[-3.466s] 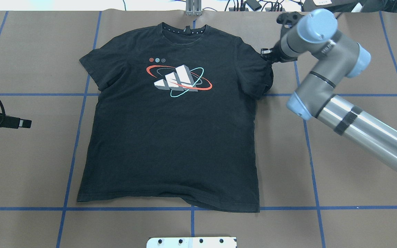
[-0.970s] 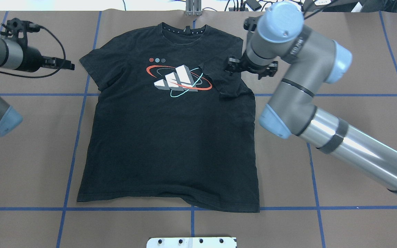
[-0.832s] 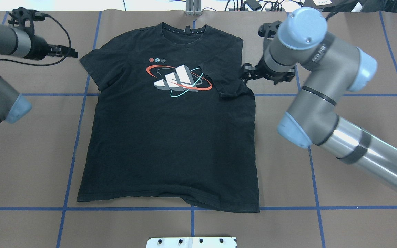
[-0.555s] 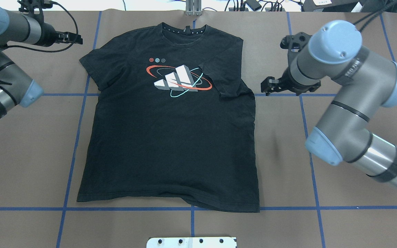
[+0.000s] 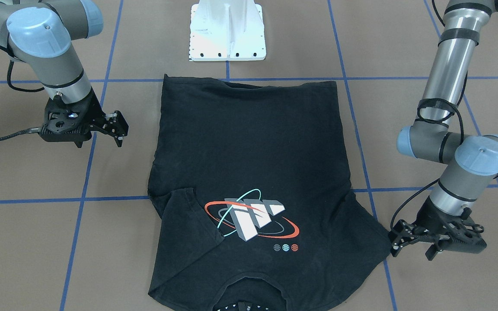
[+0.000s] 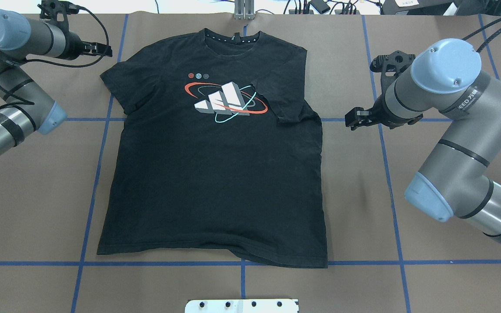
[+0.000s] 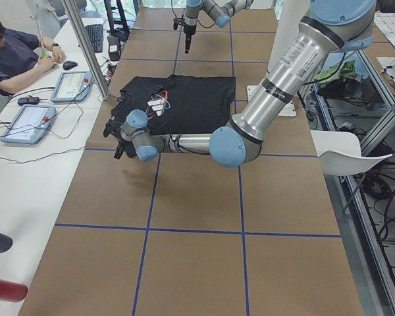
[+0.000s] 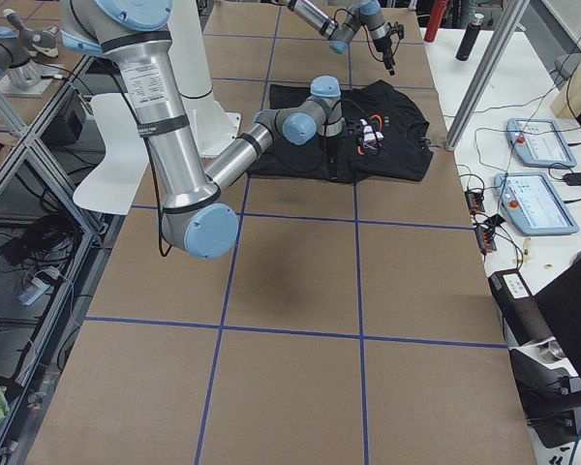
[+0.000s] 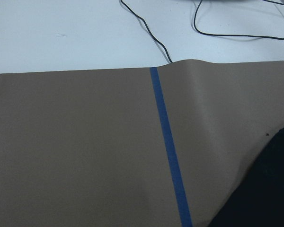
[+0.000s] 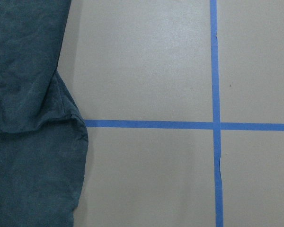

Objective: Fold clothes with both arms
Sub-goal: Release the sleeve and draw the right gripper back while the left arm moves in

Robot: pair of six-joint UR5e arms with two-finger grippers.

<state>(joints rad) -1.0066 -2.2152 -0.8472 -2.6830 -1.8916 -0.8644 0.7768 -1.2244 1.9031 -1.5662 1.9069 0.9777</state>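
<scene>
One desk [image 6: 24, 217], brown-covered, carries everything. Clock directions below are read from the overhead view.

One t-shirt [image 6: 215, 182], black, lies flat and graphic-up mid-desk. Its long axis runs 12–6, collar [image 6: 233, 37] at 12 and hem [image 6: 215, 256] at 6.

Two sleeves, in different states. The folded sleeve [image 6: 285, 100] at the shirt's 2 o'clock is turned in over the chest and laps the edge of the graphic. The flat sleeve [image 6: 118, 84] at 10 o'clock is spread out, not yet folded.

Two arms. The left arm [image 6: 15, 37] comes in at 10 o'clock, the right arm [image 6: 463, 130] at 3–4.

Two grippers, both empty.
- The left gripper [image 6: 102, 48] has its jaws parted and holds nothing. It points toward 3 o'clock, just beside the shirt's shoulder. The flat sleeve lies at about 5 o'clock from it, near but not touching.
- The right gripper [image 6: 352, 120] also has its jaws parted and holds nothing. It sits off the shirt's side edge, which lies at its 9 o'clock with clear desk between.

Judgement: the flat sleeve is the next fold, and the left gripper is much the nearer one. It needs to drop toward 5 o'clock onto the sleeve edge, then carry it toward 3 o'clock, across the long axis.
</scene>
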